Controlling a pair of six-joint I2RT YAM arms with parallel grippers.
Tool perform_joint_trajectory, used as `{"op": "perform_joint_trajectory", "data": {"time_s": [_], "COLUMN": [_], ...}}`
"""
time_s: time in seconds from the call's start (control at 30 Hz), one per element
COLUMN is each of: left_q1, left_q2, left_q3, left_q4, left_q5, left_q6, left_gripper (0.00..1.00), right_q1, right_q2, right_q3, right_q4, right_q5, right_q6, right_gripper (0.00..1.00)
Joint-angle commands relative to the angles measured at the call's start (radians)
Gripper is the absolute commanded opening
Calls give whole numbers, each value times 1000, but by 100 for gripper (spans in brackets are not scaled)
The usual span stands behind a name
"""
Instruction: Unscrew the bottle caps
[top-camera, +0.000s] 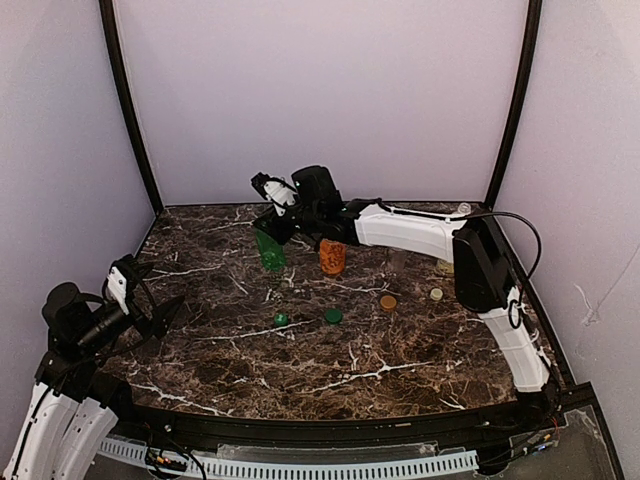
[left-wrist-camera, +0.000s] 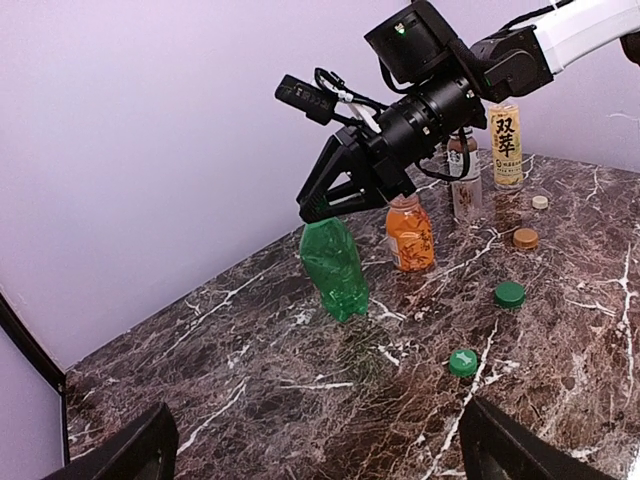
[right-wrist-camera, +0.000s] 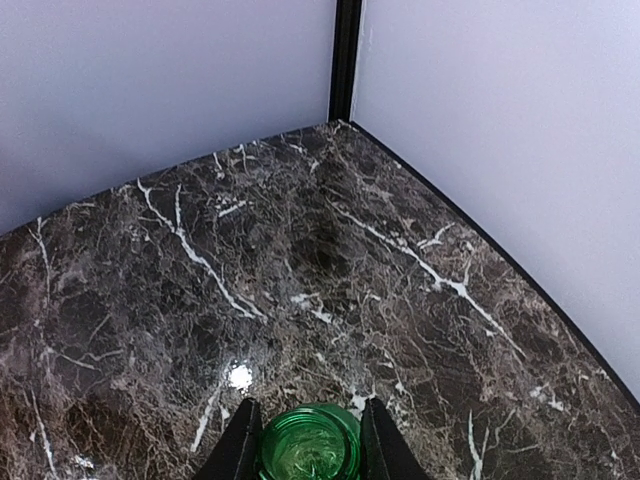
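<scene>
I had the right gripper (right-wrist-camera: 308, 425) pinched on the green bottle (left-wrist-camera: 335, 265) at its neck, apparently to set it down. Its mouth looked bare, though the view was tight. Four caps (left-wrist-camera: 509, 294) lay loose on the table (left-wrist-camera: 250, 400). The left gripper (top-camera: 155, 300) gaped wide, holding nothing.

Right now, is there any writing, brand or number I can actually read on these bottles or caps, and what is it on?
"双萃" (second character slightly blurred): dark characters down the label of the tall tea bottle.
Small print below them: too small to read.
Pale mark on the nearest green cap: too blurred to read.
On the green bottle and the orange bottle: no text visible.
</scene>
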Motion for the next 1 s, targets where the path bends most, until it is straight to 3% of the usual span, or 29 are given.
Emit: {"op": "perform_joint_trajectory", "data": {"time_s": [0.0, 0.67, 0.73, 0.77, 0.87, 0.97], "left_q1": [7, 7, 8, 8, 7, 7], "left_q2": [9, 13, 13, 14, 16, 18], "left_q3": [-22, -25, -25, -25, -25, -25], "left_q4": [22, 27, 27, 27, 27, 24], "left_q5": [-12, 5, 7, 6, 10, 17], "left_q6": [16, 15, 15, 15, 14, 13], "left_gripper": [99, 99, 99, 99, 99, 99], "right_q1": [-13, -33, -33, -33, -33, -32], "right_q2": [28, 33, 24, 19, 4, -8], "right_q3": [30, -89, -106, -113, -125, -128], "right_q4": [-10, 41, 43, 43, 43, 43], "right_q5": [37, 61, 63, 63, 63, 74], "right_q6": [22, 81, 87, 88, 81, 68], "right_gripper": [0, 0, 8, 20, 43, 55]}}
